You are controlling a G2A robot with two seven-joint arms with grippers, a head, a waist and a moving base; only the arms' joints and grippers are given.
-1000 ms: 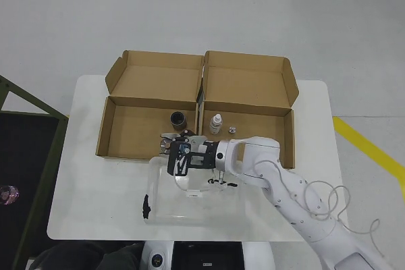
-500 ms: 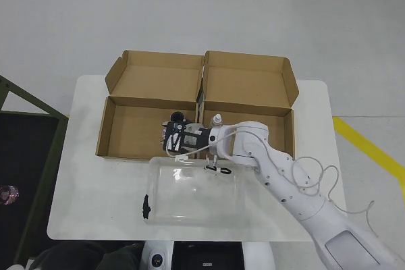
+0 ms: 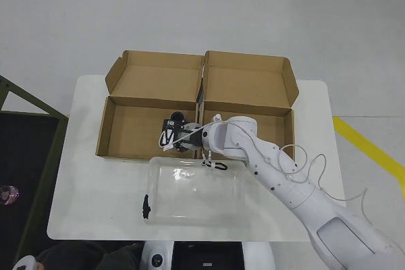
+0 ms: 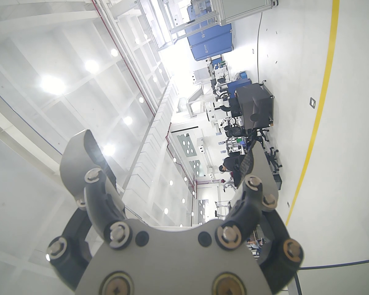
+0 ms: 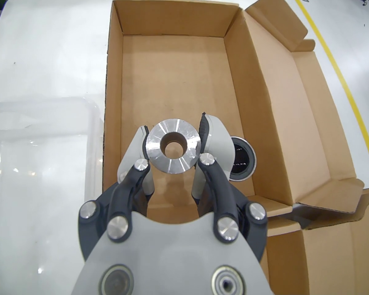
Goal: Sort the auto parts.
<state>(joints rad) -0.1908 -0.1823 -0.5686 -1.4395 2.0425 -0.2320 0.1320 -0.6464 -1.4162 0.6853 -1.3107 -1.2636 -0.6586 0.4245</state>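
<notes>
Top view, desk (image 3: 88,189) read as a dial with 12 at the far edge. Two open cardboard boxes sit side by side on the 12 o'clock half, flaps up: left box (image 3: 131,131) toward 11, right box (image 3: 256,128) toward 1, their inner walls touching. Clear plastic tub (image 3: 189,196) at 6 o'clock, its far rim just beside the boxes' near walls. Small black bit (image 3: 146,206) on the desk at the tub's 9 o'clock edge. Right arm reaches in from 4 o'clock across the tub's far corner into the left box. Right jaws closed partway on a metal ring (image 5: 173,148), gripping its rim on both sides, hole facing the wrist camera. Ring held over the left box's floor, toward that box's 4 o'clock corner; cannot tell whether it touches the cardboard. Dark round part with a metal rim (image 5: 241,162) lies on the same floor just beside the jaws, at about 1 o'clock from them in the top view (image 3: 178,117), against the left box's far wall. Left jaws spread wide, nothing between them, pointed up at ceiling lights and the room.
</notes>
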